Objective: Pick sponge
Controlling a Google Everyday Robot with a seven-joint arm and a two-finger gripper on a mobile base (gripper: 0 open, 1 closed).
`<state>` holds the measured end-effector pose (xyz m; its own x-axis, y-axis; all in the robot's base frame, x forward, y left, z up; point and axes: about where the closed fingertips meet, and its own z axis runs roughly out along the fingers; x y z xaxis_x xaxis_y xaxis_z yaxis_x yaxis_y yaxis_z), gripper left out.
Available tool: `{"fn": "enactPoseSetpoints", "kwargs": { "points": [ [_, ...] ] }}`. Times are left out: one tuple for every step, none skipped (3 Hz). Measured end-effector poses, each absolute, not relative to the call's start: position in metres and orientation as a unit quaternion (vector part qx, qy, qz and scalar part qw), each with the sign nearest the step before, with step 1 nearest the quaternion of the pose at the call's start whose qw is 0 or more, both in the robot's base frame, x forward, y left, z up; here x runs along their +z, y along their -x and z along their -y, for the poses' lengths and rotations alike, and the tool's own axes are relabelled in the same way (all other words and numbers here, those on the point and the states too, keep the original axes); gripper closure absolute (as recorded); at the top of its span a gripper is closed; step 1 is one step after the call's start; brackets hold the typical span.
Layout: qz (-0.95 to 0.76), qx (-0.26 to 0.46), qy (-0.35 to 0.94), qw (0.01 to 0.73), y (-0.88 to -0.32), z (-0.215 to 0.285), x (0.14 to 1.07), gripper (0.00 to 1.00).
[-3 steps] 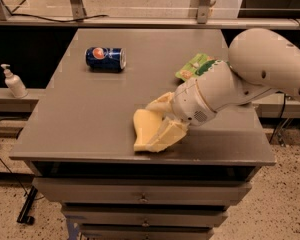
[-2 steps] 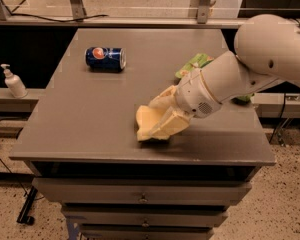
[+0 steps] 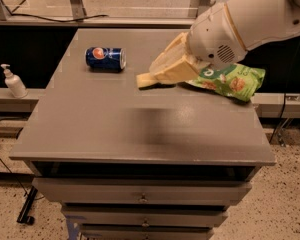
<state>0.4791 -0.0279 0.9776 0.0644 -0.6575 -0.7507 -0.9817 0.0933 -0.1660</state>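
One sponge (image 3: 157, 78), one blue soda can (image 3: 105, 58), one green snack bag (image 3: 230, 80), all at the grey table (image 3: 115, 129). Sponge clear of the tabletop, clamped in the gripper (image 3: 171, 65), between can and bag. White arm (image 3: 250, 19) in from the far right, slanting down leftward.

The blue can (image 3: 105, 58) lying on the counter (image 3: 140, 129) shows the round red, white and blue Pepsi emblem. The green bag (image 3: 227, 80) bears a white round mark that cannot be read. The hand (image 3: 163, 65), above the counter beside the bag, grips a plain sponge (image 3: 157, 77).
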Motion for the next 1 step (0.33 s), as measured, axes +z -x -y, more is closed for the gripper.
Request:
{"fn": "enactPoseSetpoints", "kwargs": {
  "points": [
    [-0.646,0.225,0.635,0.360,-0.4791,0.0279,0.9776,1.00]
  ]
}}
